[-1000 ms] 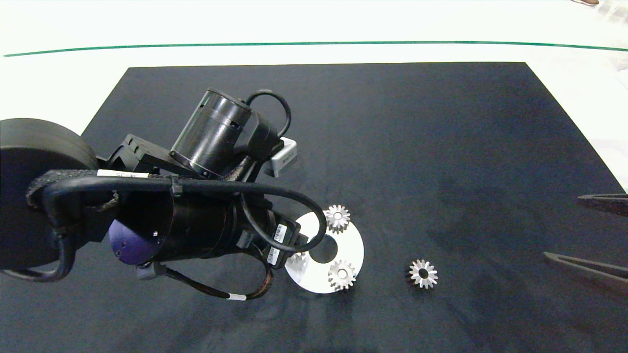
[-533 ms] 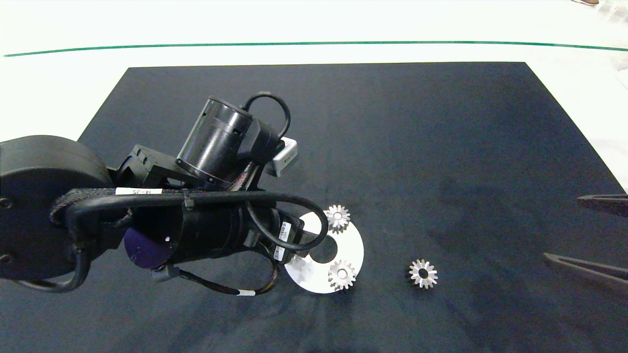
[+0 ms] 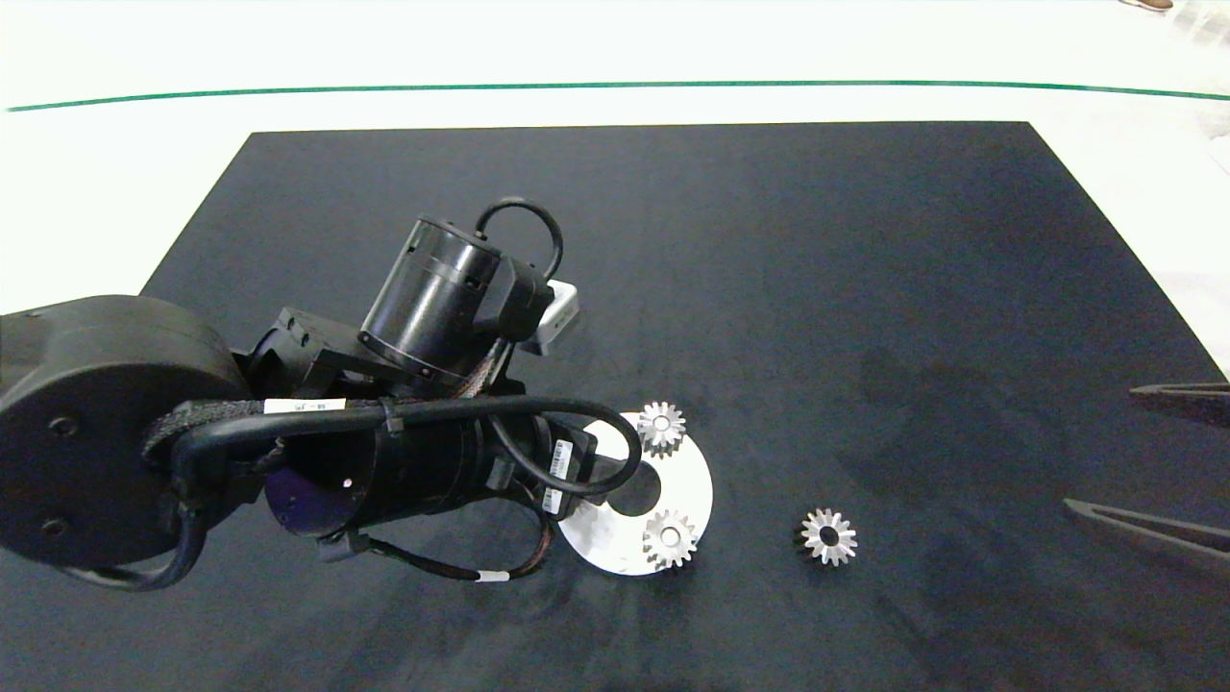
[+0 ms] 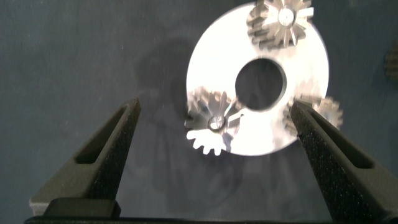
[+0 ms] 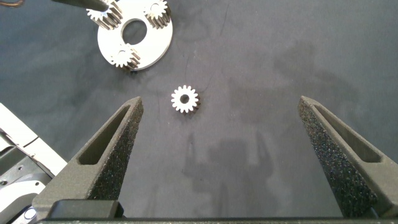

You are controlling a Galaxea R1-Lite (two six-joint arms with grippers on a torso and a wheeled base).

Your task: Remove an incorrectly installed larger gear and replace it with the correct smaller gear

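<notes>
Since a second ago, left gripper (image 4: pixel 214 124) lowered over silver disc (image 3: pixel 694 490), fingers apart, straddling the larger gear (image 4: pixel 211 119) seated at the disc's edge. Recommended: centre before closing, clear of neighbouring gears. Right gripper (image 5: pixel 217 155) parked open; the smaller gear (image 3: pixel 828 535) loose on black mat (image 3: pixel 865 288), beside the disc.

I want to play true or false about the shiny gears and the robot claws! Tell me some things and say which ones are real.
1. Three gears sit on the round white disc. True.
2. The left claw is squeezing a gear. False: it is open, hanging over the disc, its fingers not touching any gear.
3. One lone gear lies on the black mat, off the disc. True.
4. The right claw is holding the lone gear. False: it is open and empty, well away from it.
5. The disc has a round hole in its middle. True.
</notes>
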